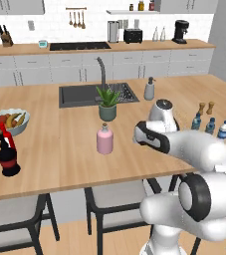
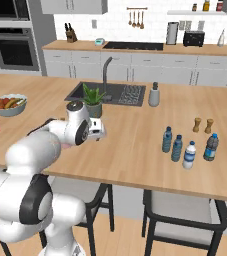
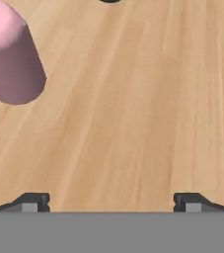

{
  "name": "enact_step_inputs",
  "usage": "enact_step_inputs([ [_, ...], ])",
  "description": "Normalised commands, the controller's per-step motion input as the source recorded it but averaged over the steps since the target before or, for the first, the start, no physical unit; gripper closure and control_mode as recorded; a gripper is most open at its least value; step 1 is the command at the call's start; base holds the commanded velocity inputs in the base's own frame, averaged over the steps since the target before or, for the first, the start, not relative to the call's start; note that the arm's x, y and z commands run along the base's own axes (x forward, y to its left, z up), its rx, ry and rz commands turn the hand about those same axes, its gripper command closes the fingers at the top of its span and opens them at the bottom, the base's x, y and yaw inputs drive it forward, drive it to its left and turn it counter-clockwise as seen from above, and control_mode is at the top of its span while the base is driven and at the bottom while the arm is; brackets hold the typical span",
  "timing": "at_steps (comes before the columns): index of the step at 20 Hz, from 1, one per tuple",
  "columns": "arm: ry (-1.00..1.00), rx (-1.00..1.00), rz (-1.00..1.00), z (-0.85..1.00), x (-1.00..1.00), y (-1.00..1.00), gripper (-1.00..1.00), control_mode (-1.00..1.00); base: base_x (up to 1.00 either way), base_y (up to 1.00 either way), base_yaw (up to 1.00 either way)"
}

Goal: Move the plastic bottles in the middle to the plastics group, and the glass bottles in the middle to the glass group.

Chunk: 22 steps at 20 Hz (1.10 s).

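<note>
Pincer (image 3: 111, 201) stands wide apart, nothing between its tips, hovering above bare wood of the table (image 1: 59, 144); the pink bottle (image 1: 104, 139) sits upright in the middle of the table, just in front of the potted plant (image 1: 107, 103), and in the hand view it lies off to the upper left, apart from the tips; over on the right side of the table four small blue-capped water bottles (image 2: 189, 149) stand clustered together, with two brown shakers (image 2: 203, 125) just behind them; the black bottle (image 1: 7, 155) and the red bottle wait near the far left edge, in front of the fruit bowl (image 1: 7, 121); behind the plant, sink (image 1: 97, 93) and soap dispenser (image 1: 149, 89).
</note>
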Motion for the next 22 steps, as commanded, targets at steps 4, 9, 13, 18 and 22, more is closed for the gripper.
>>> enact_step_inputs([
  [4, 0.0, 0.0, 0.19, 0.0, 0.79, 0.85, -1.0, -1.0, 0.0, 0.0, 0.0],
  [9, -0.01, 0.01, 0.02, 0.46, 0.02, 0.39, -1.0, -1.0, 0.0, 0.0, 0.0],
  [13, 0.0, 0.0, 0.01, 0.57, -0.37, 0.18, -1.0, -1.0, 0.0, 0.0, 0.0],
  [18, 0.0, 0.0, 0.05, 0.22, -0.14, 0.45, -1.0, -1.0, 0.0, 0.0, 0.0],
  [22, 0.0, 0.0, 0.05, 0.0, 0.0, 0.71, -1.0, -1.0, 0.0, 0.0, 0.0],
])
